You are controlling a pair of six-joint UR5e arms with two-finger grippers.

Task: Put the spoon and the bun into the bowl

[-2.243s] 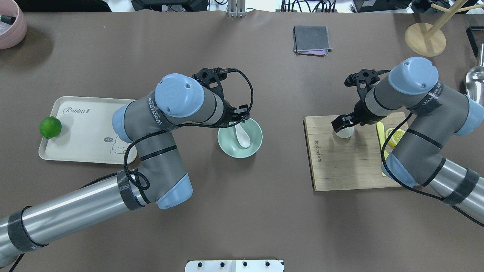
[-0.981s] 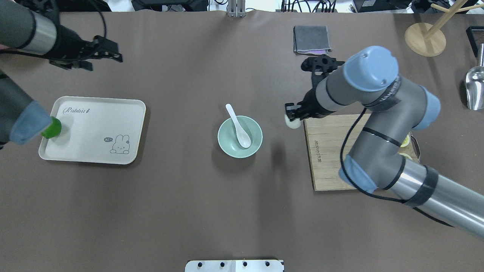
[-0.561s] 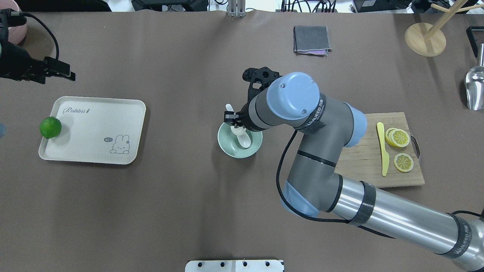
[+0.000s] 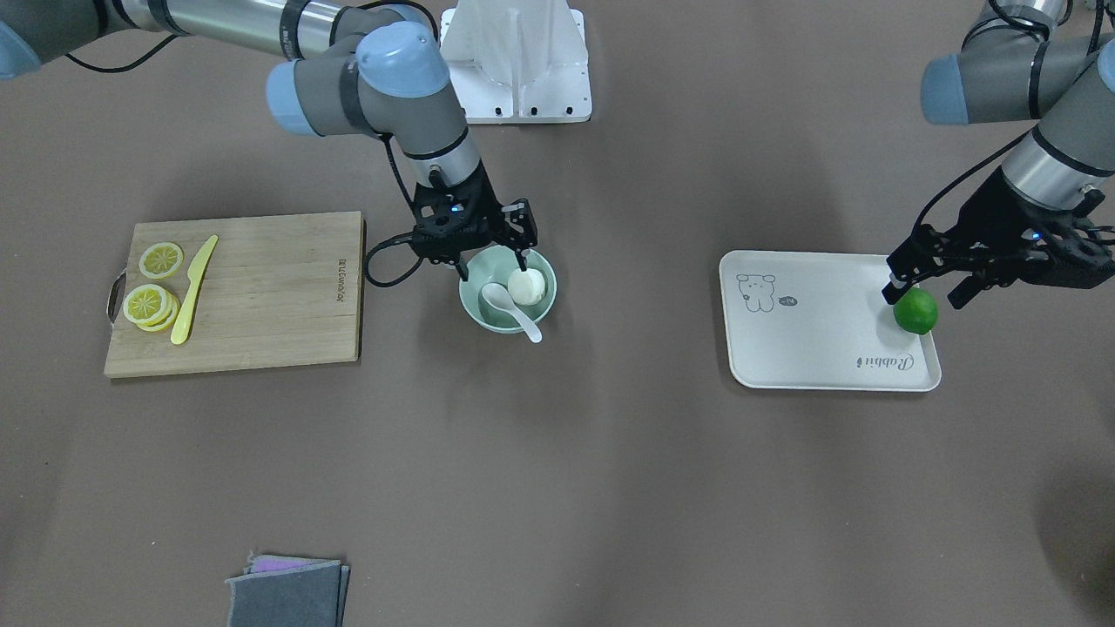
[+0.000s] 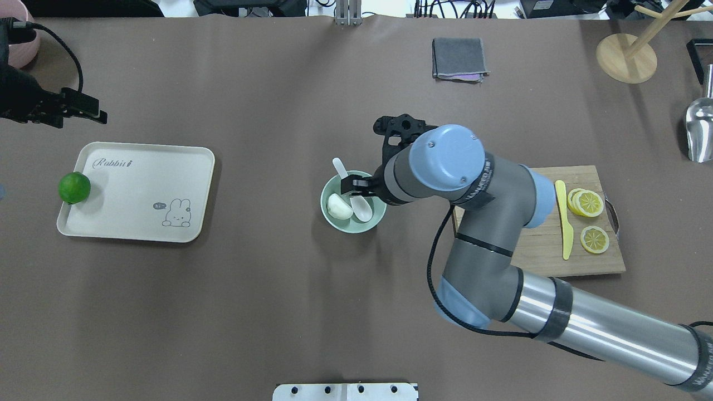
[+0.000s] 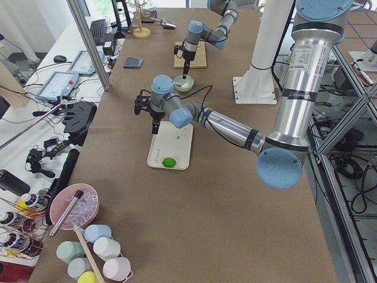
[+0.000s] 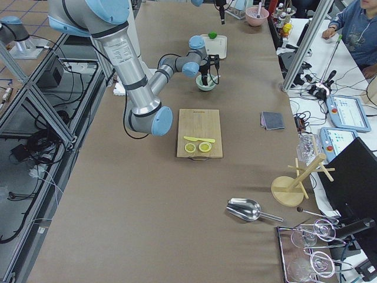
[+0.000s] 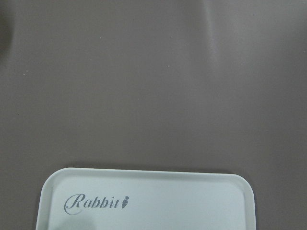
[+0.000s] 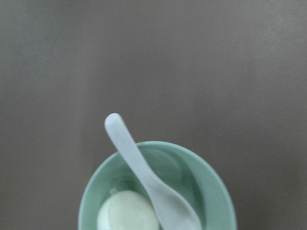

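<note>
**Front-facing view.** The right gripper (image 4: 493, 261) hangs over the bowl (image 4: 468, 306) with its jaws spread and nothing between them. The bun (image 4: 526, 286) lies inside the bowl against the wall on this view's right, just under one finger. I cannot tell whether that finger touches it. The spoon (image 4: 510, 306) has its scoop in the bowl beside the bun, and its handle sticks out over the rim on the camera's side. The left gripper (image 4: 925, 287) hangs with its jaws apart and empty, by the right end of the tray (image 4: 810, 348), where the lime (image 4: 915, 311) sits.

**Overhead view.** The bun and the spoon's scoop lie side by side in the bowl, bun on the left, with the handle slanting out over the far rim. The right gripper is spread above the bowl's right half. The left gripper is well apart from the bowl, past the tray's far left corner and over bare table. On the right, the cutting board (image 5: 585, 262) carries the lemon slices (image 5: 590, 203) and the yellow knife (image 5: 565, 223).

**Side views.** The right arm reaches down over the bowl. The grippers are too small here to judge.

**Left wrist view.** You see only the tray's edge and table, with no fingers and no load.

**Right wrist view.** You look straight down on the bowl, with the spoon's handle running up from it and the bun's top at the bottom edge. No fingers are in the picture.

**Progress.** Both items are in the bowl, so the placing looks done. As I judge it, all that is left is to lift the right arm clear. Mind the spoon handle as you do.
</note>
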